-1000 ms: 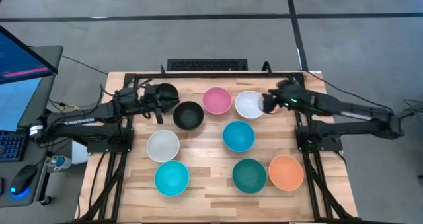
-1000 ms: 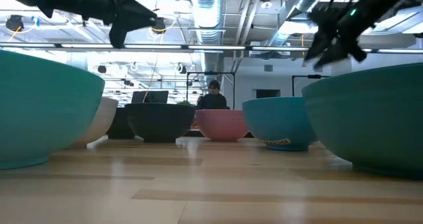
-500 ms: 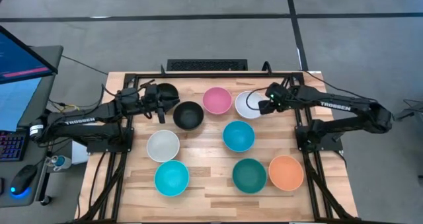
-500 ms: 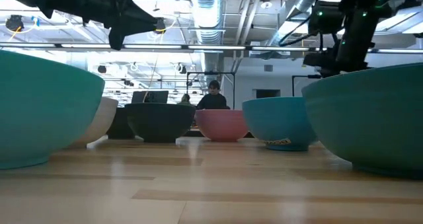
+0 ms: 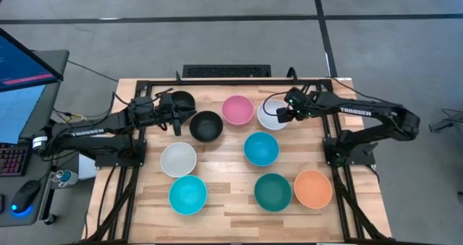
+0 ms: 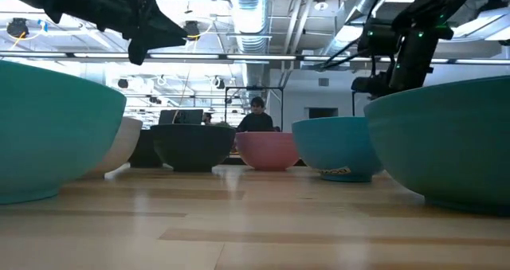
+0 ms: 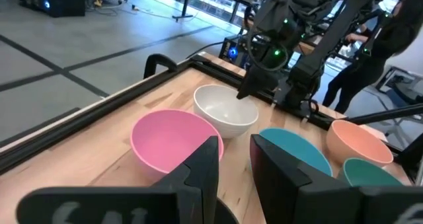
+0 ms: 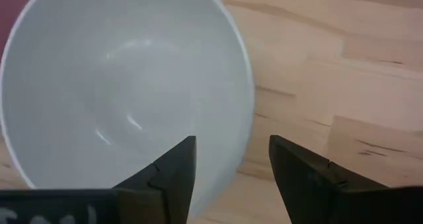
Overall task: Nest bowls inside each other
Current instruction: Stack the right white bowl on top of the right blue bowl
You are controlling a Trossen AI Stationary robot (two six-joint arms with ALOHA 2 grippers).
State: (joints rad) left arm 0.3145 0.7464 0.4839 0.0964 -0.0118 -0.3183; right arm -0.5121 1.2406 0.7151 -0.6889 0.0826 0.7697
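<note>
Right gripper [image 8: 228, 174], jaws spread astride the white bowl's [image 8: 119, 92] rim, must close to lift it; left gripper [image 7: 234, 161] waits, nearly closed.

Pink bowl [image 5: 237, 109], white bowl [image 5: 269, 115], orange bowl [image 5: 312, 188].

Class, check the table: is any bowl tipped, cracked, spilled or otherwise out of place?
Nothing stands out. The bowls sit upright and apart on the table; the right gripper, jaws open, straddles a white bowl's rim.
</note>
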